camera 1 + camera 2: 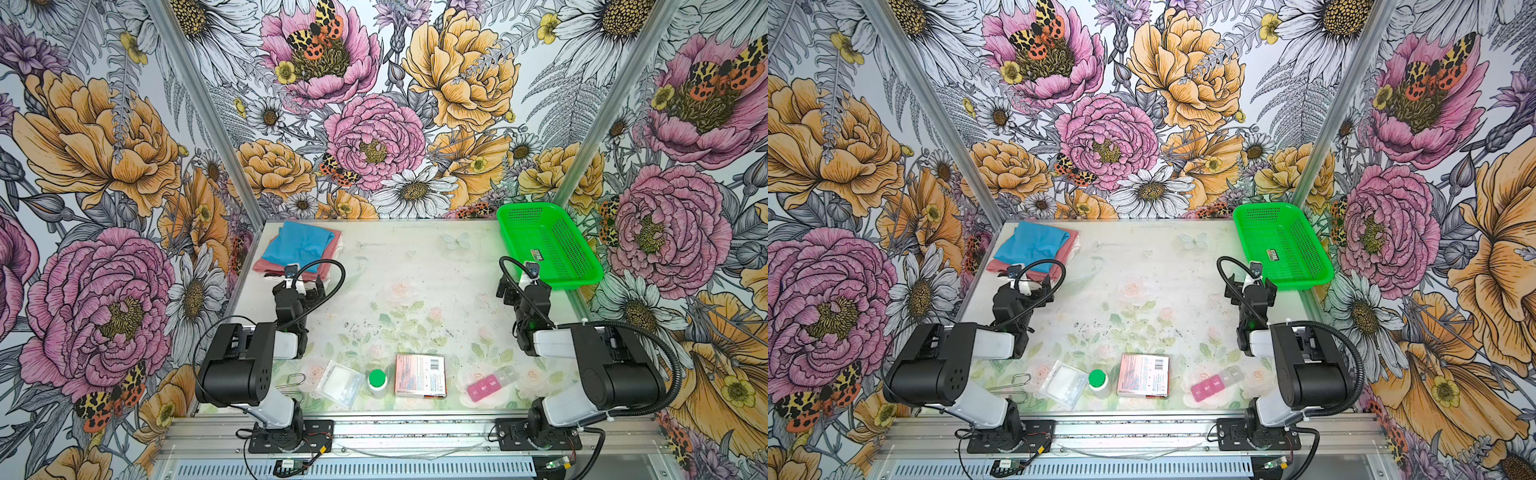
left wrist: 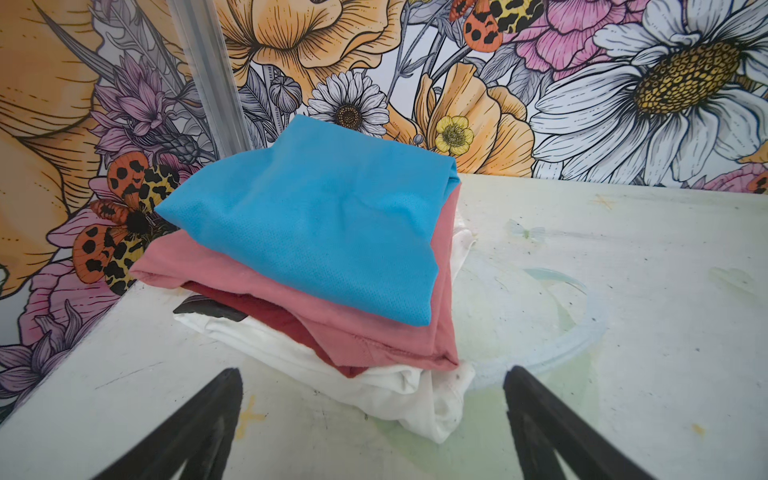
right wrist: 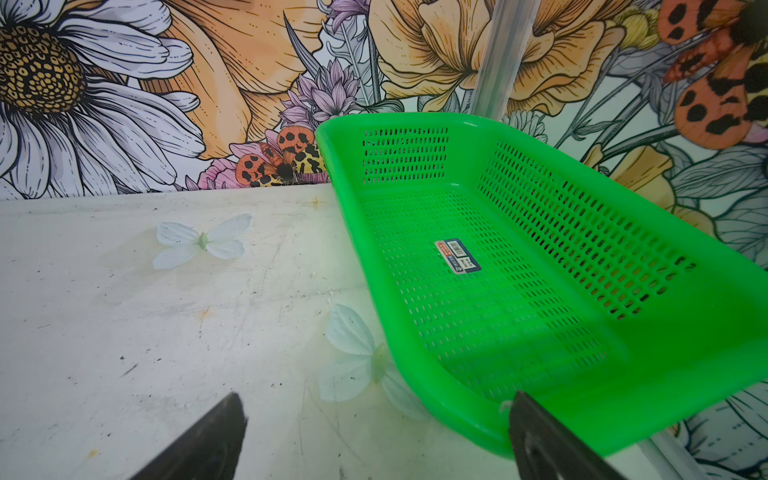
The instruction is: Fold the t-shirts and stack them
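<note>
Between the black jaws of the left gripper (image 2: 372,374), which stand wide apart and hold nothing, lies the near corner of a rumpled white cloth t-shirt (image 2: 415,399), the bottom of 1 pile at the upper left of the pale floral tabletop (image 1: 415,266) in both top views. On it rest a folded salmon-pink cloth t-shirt (image 2: 249,270) and, topmost, a folded sky-blue mesh-knit t-shirt (image 2: 316,224). A black patch (image 2: 210,309) at the pile's edge shows no writing I can read. At the upper right, the right gripper (image 3: 377,397) is likewise spread and empty, close beside a bright green perforated plastic basket (image 3: 415,120); whether it touches the rim I cannot tell. Inside the basket is only a small barcode sticker (image 3: 457,256), its print too small to read. Folding and stacking look essentially finished. Any next move would call for squaring the pile, tucking in the protruding white cloth without dragging the upper 2 shirts askew.
</note>
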Motion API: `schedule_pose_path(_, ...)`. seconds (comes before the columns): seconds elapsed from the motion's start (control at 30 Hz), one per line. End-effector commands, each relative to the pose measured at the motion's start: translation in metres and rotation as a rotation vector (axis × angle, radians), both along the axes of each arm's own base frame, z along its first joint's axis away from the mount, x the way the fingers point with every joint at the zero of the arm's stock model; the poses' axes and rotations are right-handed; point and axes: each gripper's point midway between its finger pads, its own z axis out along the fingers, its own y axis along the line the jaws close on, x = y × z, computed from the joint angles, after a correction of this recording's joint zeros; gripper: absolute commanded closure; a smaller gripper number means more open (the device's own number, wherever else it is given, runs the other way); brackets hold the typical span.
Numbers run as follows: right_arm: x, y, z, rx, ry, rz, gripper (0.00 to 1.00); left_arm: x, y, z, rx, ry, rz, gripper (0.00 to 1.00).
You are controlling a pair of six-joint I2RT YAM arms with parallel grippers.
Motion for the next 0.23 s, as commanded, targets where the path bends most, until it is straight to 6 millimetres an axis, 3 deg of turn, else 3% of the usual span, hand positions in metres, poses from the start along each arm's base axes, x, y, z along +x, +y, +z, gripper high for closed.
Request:
schedule_pose_path(0.0,0.0015,0.0001,0.0028,0.016,-0.024,0.002,0.00,0.0043,-0.0003,0.0115,-0.017,-0.030,-0.011,0.01)
schedule_pose_path(0.2,0.0012,0.0000,0.0025,0.015,-0.023,0.002,0.01,0.0039,-0.0001,0.0114,-0.017,-0.030,-0.009,0.01)
